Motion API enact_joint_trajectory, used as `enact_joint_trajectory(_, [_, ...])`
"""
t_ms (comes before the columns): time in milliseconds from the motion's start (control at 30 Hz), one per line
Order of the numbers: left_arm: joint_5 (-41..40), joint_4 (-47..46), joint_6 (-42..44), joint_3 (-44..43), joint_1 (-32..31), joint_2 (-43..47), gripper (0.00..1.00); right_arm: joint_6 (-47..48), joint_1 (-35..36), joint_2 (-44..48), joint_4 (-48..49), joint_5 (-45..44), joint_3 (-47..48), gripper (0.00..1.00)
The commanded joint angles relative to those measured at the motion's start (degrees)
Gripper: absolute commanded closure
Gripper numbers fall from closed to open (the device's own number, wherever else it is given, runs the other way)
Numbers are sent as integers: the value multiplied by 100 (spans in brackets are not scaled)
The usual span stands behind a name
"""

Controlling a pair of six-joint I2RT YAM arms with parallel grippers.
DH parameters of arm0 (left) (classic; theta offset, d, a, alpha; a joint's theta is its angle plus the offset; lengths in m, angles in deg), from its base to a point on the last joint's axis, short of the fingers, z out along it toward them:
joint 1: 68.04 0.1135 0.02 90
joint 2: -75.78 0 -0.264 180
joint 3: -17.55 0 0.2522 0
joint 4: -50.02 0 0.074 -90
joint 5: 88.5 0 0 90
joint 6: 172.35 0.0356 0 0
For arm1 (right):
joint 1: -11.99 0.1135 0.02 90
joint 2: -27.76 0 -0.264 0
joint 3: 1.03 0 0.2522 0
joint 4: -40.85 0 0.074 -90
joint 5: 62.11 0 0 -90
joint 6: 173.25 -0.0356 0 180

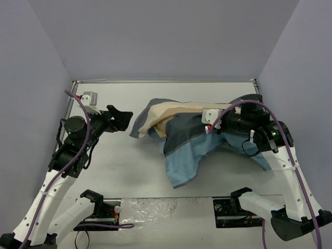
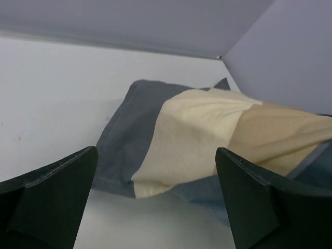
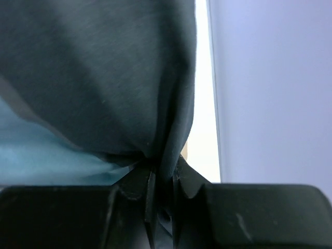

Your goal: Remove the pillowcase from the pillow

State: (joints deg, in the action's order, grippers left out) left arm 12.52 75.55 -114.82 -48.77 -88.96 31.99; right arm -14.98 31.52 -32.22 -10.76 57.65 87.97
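right gripper pinching the striped pillowcase; left gripper spread wide, empty
the cloth hangs from the right gripper over the table, long axis left to right; its grey end is near the left gripper, straight ahead of it. no pillow shows.

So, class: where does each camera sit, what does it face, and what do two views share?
Top external: above, behind both arms, looking down on them.
Left wrist: faces the pillowcase between the fingers of the open left gripper.
Right wrist: close on pillowcase cloth the right gripper pinches.
Shared: top and left wrist show its beige stripe.
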Motion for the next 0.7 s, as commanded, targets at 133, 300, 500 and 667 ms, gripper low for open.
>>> enact_joint_trajectory(133, [2200, -1843, 1699, -98, -8, 54, 4, -156, 25, 294, -557, 1524, 808, 100])
enact_joint_trajectory(300, [3271, -2389, 2560, 613, -113, 687, 5, -165, 25, 444, -557, 1726, 632, 100])
enact_joint_trajectory(500, [4056, -2048, 3799, 633, -297, 732, 4, 19, 16, 444, -741, 1972, 685, 100])
enact_joint_trajectory(667, [4259, -1223, 4703, 264, -789, 189, 0, 169, 16, 391, -821, 2201, 553, 100])
